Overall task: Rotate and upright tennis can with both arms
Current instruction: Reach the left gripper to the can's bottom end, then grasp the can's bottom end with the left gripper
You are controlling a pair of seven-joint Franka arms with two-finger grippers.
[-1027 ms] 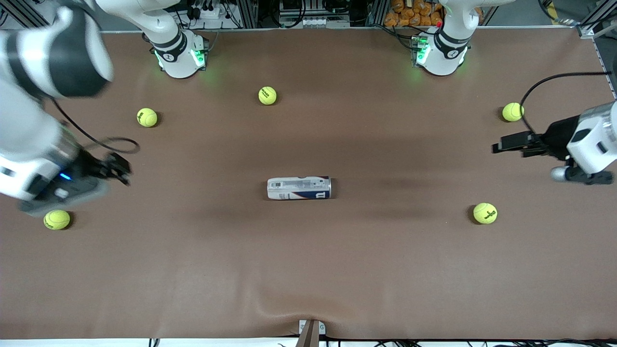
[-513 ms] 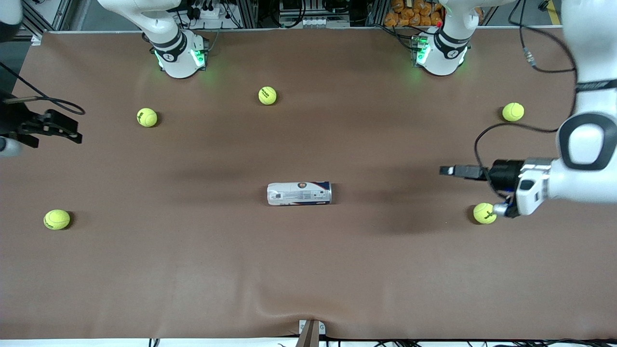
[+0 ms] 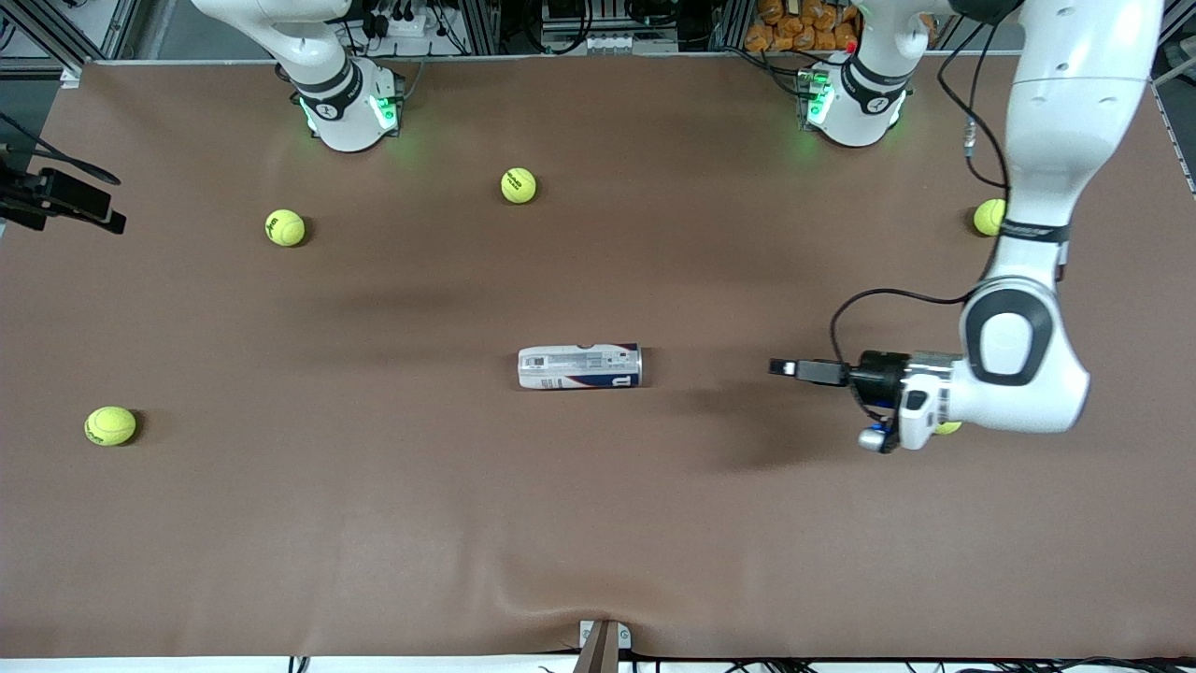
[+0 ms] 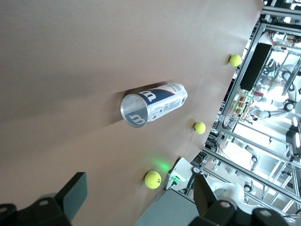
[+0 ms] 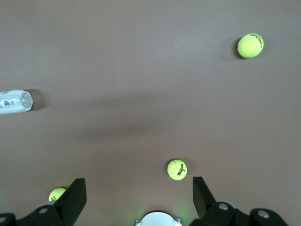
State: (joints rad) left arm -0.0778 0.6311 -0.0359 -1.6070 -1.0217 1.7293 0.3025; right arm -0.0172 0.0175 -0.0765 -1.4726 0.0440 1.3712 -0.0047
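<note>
Lying flat mid-table, the tennis can (image 3: 579, 366) points its long axis end-on at the left gripper (image 3: 783, 367) — jaws spread, empty, the nearer one — while the right gripper (image 3: 89, 207), also spread, waits at the table edge.

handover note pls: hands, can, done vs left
Left hand: open, empty, well above the table toward the left arm's end, pointing at the tennis can.
Right hand: open, empty, at the table edge at the right arm's end, well away from the can.
Can: lying on its side mid-table, untouched by either hand. Loose tennis balls scattered around, none touching it.
Done: nothing on the can so far.
Left: bring both hands to the can, rotate it, stand it upright.
</note>
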